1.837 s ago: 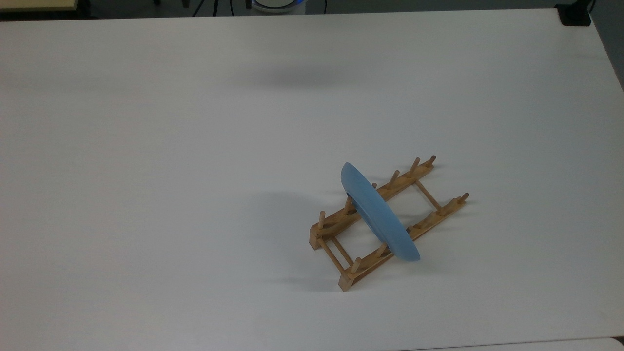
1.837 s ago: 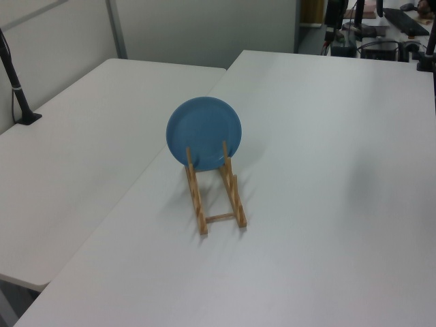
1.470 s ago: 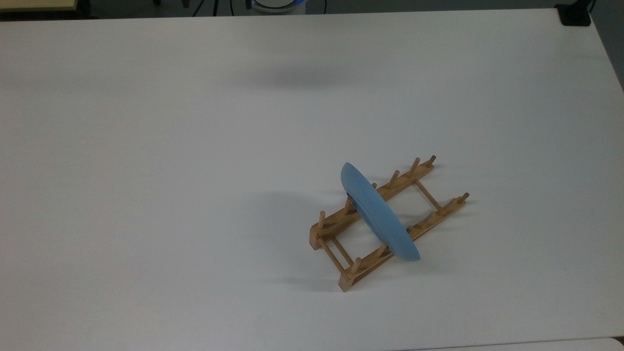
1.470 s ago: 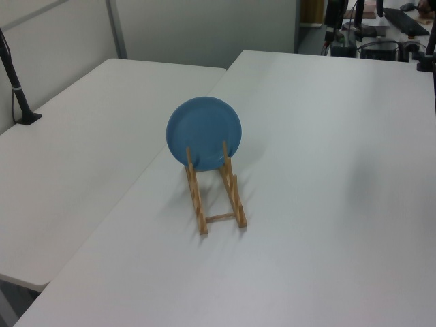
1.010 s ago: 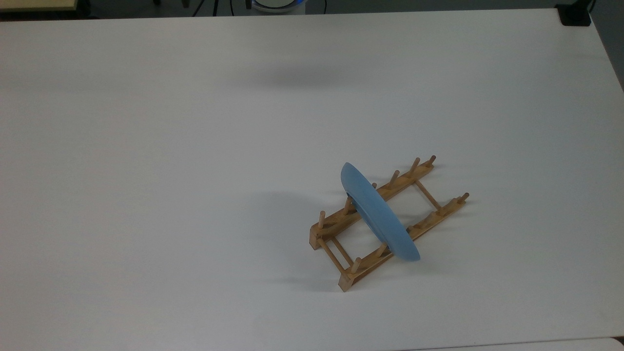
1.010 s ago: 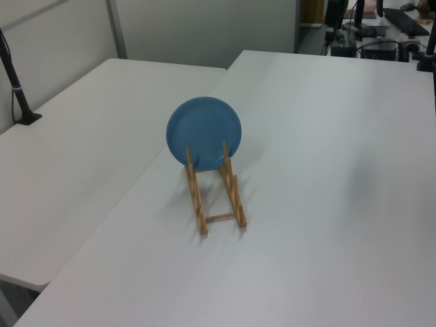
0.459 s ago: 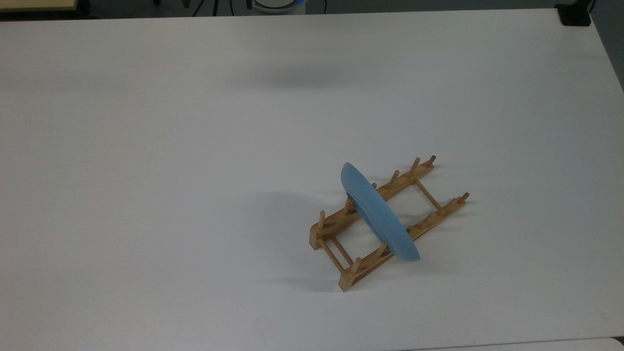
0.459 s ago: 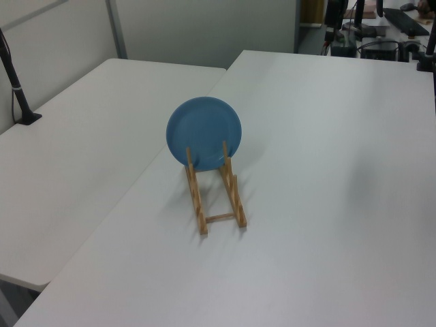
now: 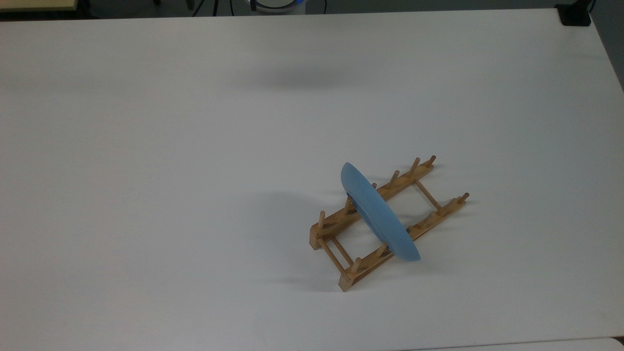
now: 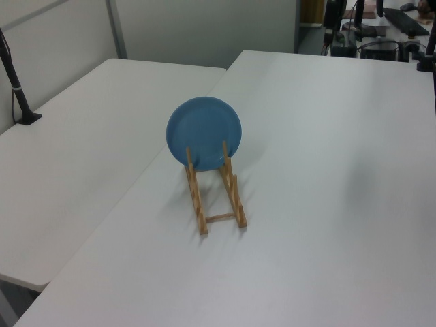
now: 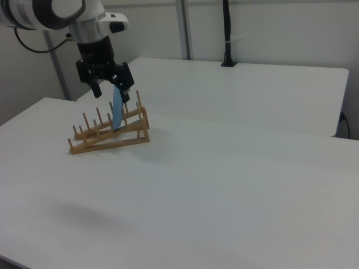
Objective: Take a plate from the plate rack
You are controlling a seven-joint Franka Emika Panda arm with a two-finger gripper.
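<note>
The light-blue plate [image 9: 378,212] stands on edge across the wooden plate rack [image 9: 336,223], held between pegs near the rack's middle. In the left view the plate [image 10: 204,131] faces the camera, at the far end of the rack [image 10: 196,201]. In the right view the plate [image 11: 117,112] is edge-on in the rack [image 11: 112,143]. There my gripper [image 11: 111,86] hangs open, fingers pointing down, and lines up with the plate's upper edge. That edge is between the fingers, not gripped. I cannot tell whether they touch the plate.
The rack sits on a wide white table [image 9: 146,170]. A soft shadow [image 9: 302,78] lies on the table's far part in the top view. A second white table [image 10: 68,157] adjoins it, with a black post [image 10: 17,88] clamped to it. A black clamp [image 9: 575,14] sits at a corner.
</note>
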